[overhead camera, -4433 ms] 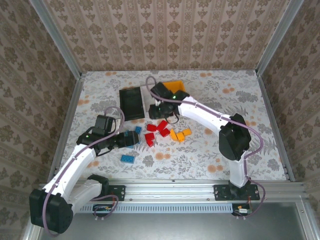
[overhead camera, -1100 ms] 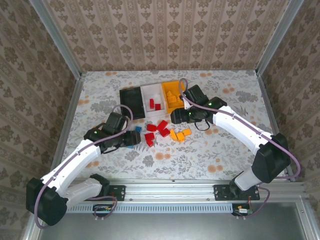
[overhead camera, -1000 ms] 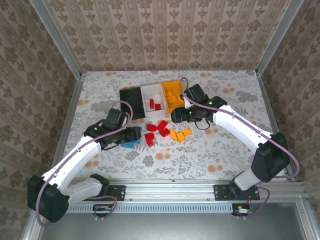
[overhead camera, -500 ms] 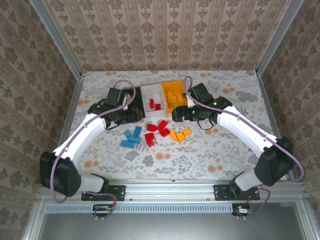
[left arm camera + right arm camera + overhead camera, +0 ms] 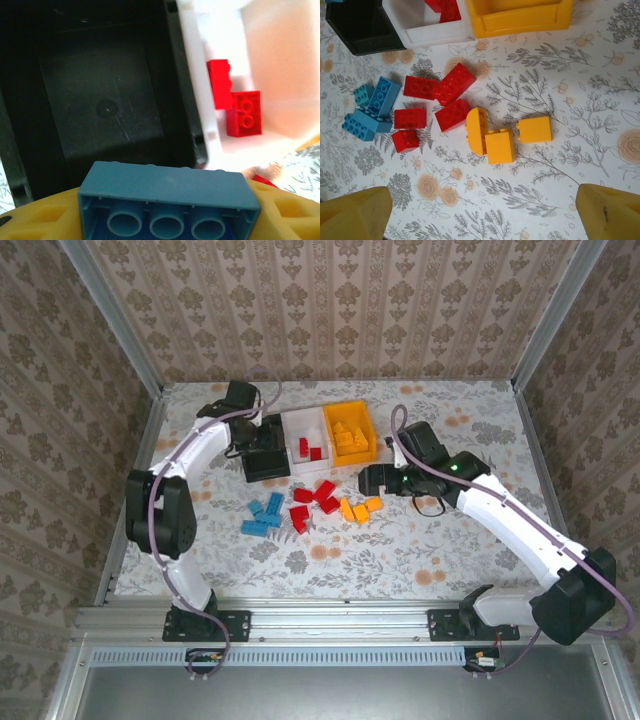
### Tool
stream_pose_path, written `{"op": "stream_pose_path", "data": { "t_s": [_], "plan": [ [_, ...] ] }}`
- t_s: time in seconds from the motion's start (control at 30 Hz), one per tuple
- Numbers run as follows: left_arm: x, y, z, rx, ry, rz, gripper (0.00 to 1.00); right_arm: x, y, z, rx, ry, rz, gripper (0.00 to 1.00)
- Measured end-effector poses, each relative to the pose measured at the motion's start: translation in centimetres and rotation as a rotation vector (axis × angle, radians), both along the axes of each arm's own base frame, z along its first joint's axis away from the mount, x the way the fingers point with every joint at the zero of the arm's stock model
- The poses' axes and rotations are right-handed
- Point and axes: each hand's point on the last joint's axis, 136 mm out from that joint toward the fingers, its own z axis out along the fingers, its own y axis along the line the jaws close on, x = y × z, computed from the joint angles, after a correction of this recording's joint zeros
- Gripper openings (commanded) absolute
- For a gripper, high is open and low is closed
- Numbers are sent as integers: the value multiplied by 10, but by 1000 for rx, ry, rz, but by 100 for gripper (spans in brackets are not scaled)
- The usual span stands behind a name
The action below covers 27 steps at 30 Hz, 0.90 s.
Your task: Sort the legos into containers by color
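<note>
Now | left fingers [image 5: 35, 222] pinch hollow blue brick [image 5: 167, 200], seemingly over black bin [image 5: 100, 100] | right fingers [image 5: 350, 215] spread

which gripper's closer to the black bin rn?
Left. The left gripper hangs over the black bin, jaws holding a blue brick; the right gripper hovers by the orange bin.

A lab-style robot test cell: aluminium frame [image 5: 340, 612], wallpaper-covered walls [image 5: 340, 310], floral-print tabletop [image 5: 450, 550].

Bright even light, white bin [image 5: 220, 30] glaring, blue brick [image 5: 170, 192] sharp
</note>
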Motion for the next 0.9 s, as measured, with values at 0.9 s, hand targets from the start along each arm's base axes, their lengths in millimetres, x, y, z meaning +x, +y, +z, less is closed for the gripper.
{"op": "stream_pose_path", "data": {
  "t_s": [0.9],
  "plan": [
    [26, 8, -20, -24, 44, 4, 79, -17, -17, -29, -77, 98, -41, 100]
  ]
}}
